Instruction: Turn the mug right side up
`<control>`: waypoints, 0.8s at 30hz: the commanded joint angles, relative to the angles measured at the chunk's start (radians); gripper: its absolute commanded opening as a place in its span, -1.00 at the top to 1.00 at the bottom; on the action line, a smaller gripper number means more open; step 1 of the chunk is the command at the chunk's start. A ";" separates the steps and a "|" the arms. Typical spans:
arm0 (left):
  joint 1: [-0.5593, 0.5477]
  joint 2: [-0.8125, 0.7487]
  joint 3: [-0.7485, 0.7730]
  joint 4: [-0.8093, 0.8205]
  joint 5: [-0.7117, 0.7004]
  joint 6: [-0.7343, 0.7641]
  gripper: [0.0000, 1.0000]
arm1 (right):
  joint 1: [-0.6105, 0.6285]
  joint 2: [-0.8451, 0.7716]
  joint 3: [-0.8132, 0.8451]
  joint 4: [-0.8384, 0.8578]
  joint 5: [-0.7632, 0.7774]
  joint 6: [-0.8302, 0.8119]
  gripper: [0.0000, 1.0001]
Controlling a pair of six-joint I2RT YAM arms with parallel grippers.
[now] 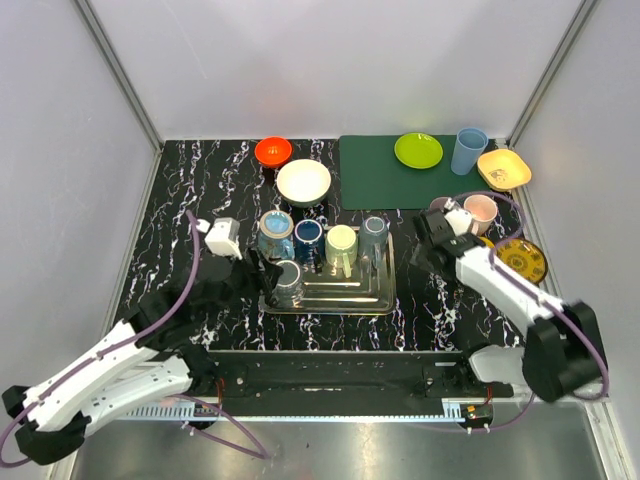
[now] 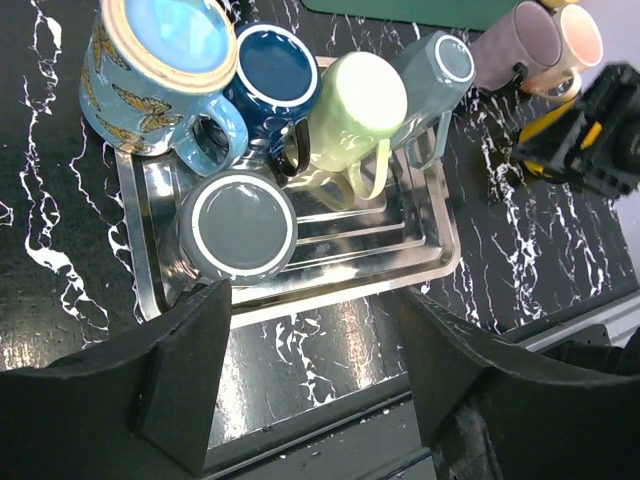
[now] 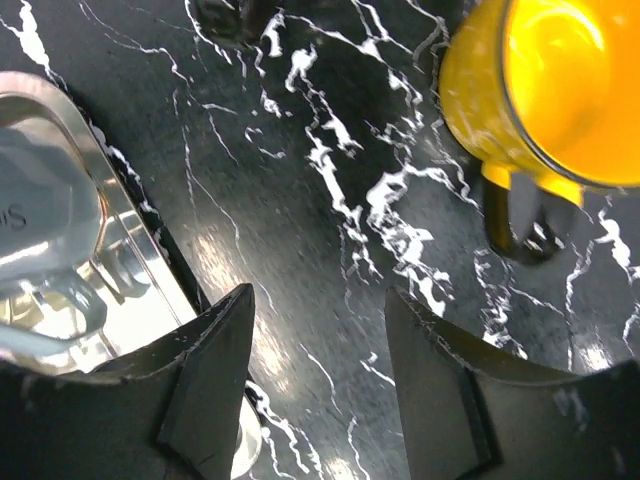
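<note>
Left pincer (image 2: 315,330), jaws apart and empty, hovers at the near-left corner of the tray (image 2: 445,255) beside the upside-down grey mug (image 2: 235,225), probably lined up to grasp and flip it.

The whole table (image 1: 200,190) is viewed from high behind the arms. The tray (image 2: 350,250) is looked down on closely from the left wrist. Its right edge (with a grey mug (image 3: 40,190)) is shared with the right wrist view, set low over the tabletop.
</note>
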 commanded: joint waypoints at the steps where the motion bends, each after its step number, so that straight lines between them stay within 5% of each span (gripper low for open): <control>1: -0.003 0.031 -0.019 0.054 0.024 -0.013 -0.40 | -0.013 0.167 0.166 0.100 0.013 -0.007 -0.21; 24: -0.002 0.031 -0.048 0.112 0.010 0.014 -0.44 | -0.161 0.471 0.355 0.140 0.139 -0.019 -0.25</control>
